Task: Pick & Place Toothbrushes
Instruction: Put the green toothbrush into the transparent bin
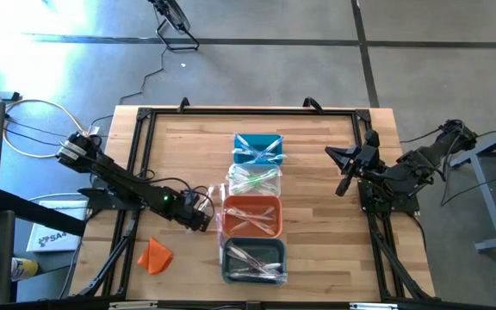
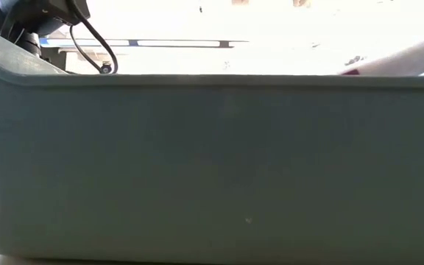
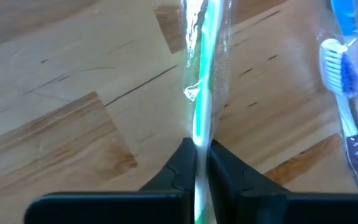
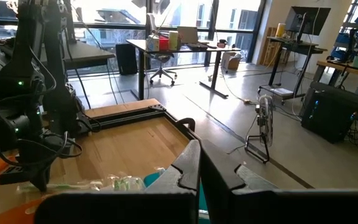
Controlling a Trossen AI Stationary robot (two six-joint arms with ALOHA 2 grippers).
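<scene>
Left tool (image 3: pixel 202 163) is clamped narrow on a wrapped green-and-white toothbrush (image 3: pixel 202 93), which extends forward from its fingertips above the wooden desk (image 3: pixel 73 93). More wrapped toothbrushes (image 3: pixel 347 81), blue, lie just beside it. A row of four bins (image 1: pixel 252 211) holding toothbrushes sits beside this tool. Right tool (image 4: pixel 199 163) is fully closed, empty, raised well apart at the desk's right edge.

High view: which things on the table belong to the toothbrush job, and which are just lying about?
Job:
- green toothbrush pinched in left gripper
- toothbrushes in bins
- teal bin, clear bin, orange bin, grey bin

Lying about:
- orange cloth lump
- right gripper, idle
</scene>
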